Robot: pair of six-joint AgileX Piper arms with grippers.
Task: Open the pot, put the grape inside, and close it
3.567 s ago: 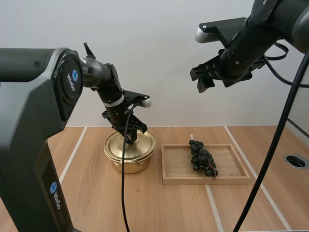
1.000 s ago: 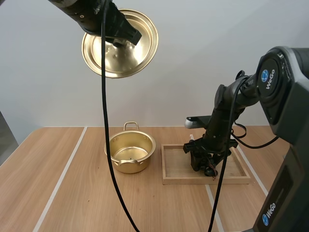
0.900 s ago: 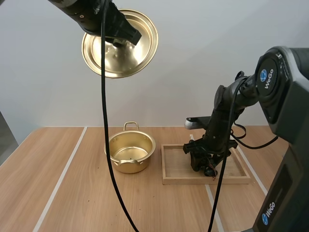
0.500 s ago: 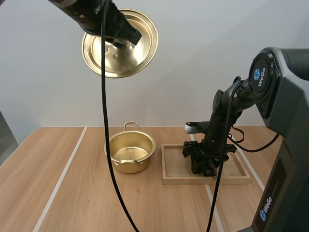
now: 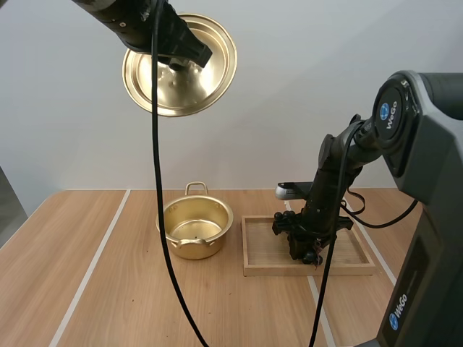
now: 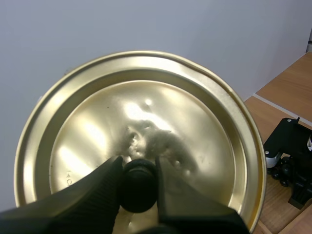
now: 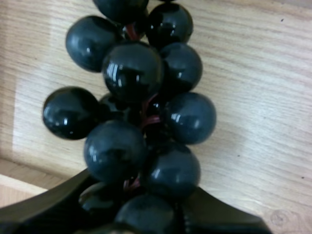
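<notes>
High over the table, my left gripper point(image 5: 179, 61) is shut on the black knob point(image 6: 139, 184) of the gold lid point(image 5: 166, 90), which is tilted with its top side facing the camera. Below it the gold pot point(image 5: 195, 228) stands open, with nothing inside. My right gripper point(image 5: 304, 244) is down in the wooden tray point(image 5: 268, 269), where its body hides most of the bunch of dark grapes point(image 5: 309, 254). In the right wrist view the grapes point(image 7: 141, 112) lie on the tray floor point(image 7: 263, 97), and my gripper point(image 7: 141, 209) pinches the bunch's near end between its fingers point(image 7: 48, 204).
The tray sits just right of the pot on the wooden table point(image 5: 108, 289). Pale strips run across the tabletop. The left wrist view catches my right gripper point(image 6: 292, 168) over the tray, beyond the lid's rim.
My right gripper has come down and closed on the grapes in the tray. The left arm holds the lid still, having lifted it off the pot earlier.
</notes>
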